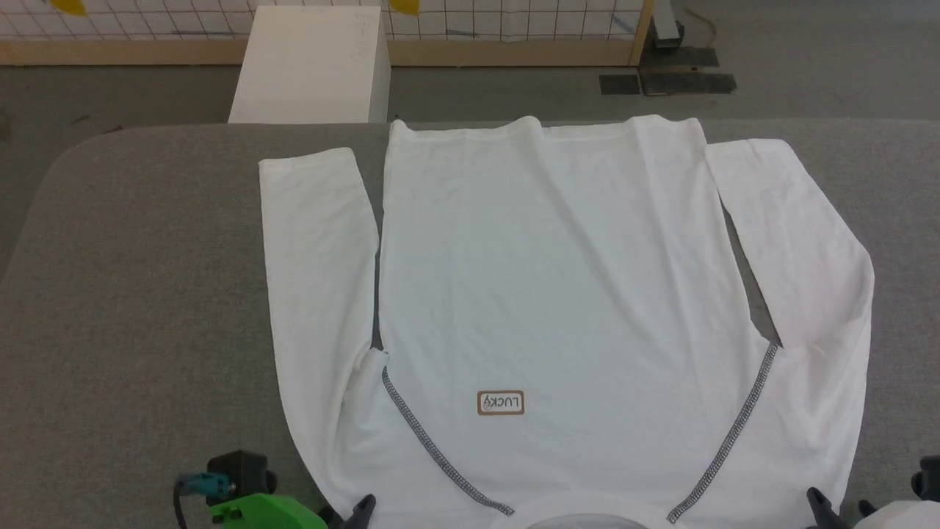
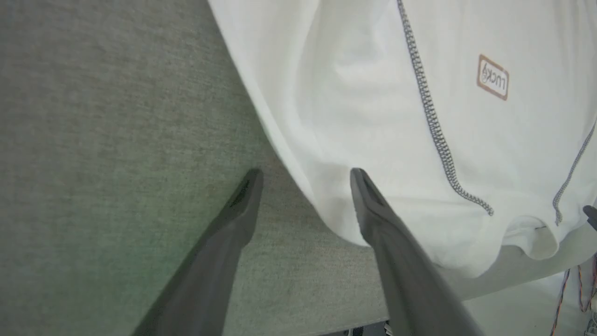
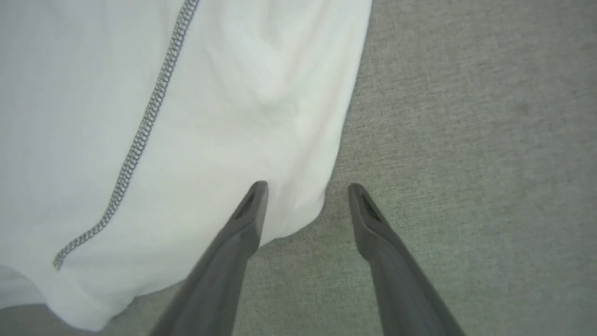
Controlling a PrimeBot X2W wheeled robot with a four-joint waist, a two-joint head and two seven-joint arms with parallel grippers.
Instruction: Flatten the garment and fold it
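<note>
The garment (image 1: 558, 279), a white long-sleeved shirt, lies spread flat on the grey table (image 1: 147, 294). Its neckline is at the near edge and its hem at the far edge. Both sleeves lie alongside the body. Dark grey shoulder seams (image 1: 433, 448) run toward the collar, and a brownish label (image 1: 501, 402) sits between them. My left gripper (image 2: 305, 175) stands open over the garment's near left shoulder edge, one finger over cloth, the other over bare table. My right gripper (image 3: 308, 185) stands open the same way at the near right shoulder edge. Neither holds anything. Their dark fingertips (image 1: 363, 507) peek in at the bottom of the head view.
A rigid white box (image 1: 312, 66) stands on the floor just beyond the table's far edge, in front of a wire-grid fence with a wooden frame (image 1: 514, 51). Bare grey table surface lies to the left and right of the garment.
</note>
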